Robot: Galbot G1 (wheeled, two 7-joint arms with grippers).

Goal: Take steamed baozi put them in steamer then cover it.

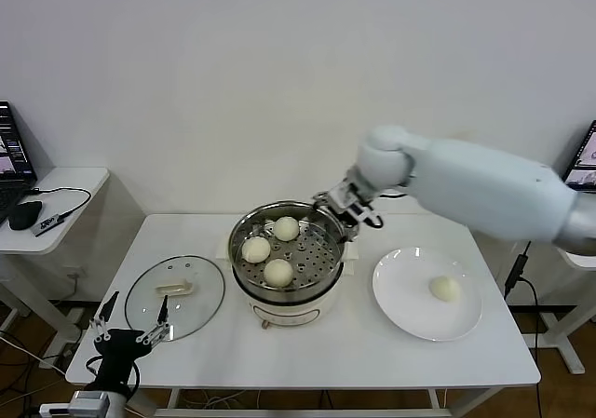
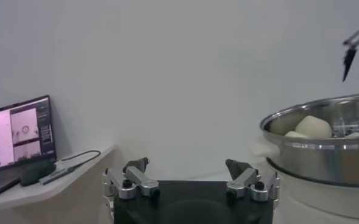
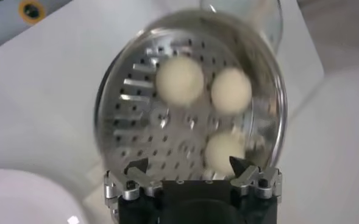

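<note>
The left gripper [image 1: 136, 317] is hanging at the table's [image 1: 279, 353] front left corner with its fingers spread apart and holding nothing, just in front of the glass lid [image 1: 175, 296], which is lying flat on the table. In the middle, the steamer [image 1: 287, 250] is holding three buns [image 1: 277, 271], while the right gripper [image 1: 346, 209] is hovering over its back right rim, fingers apart and empty. Further right, a fourth bun [image 1: 445, 289] is sitting on the white plate [image 1: 400, 297].
</note>
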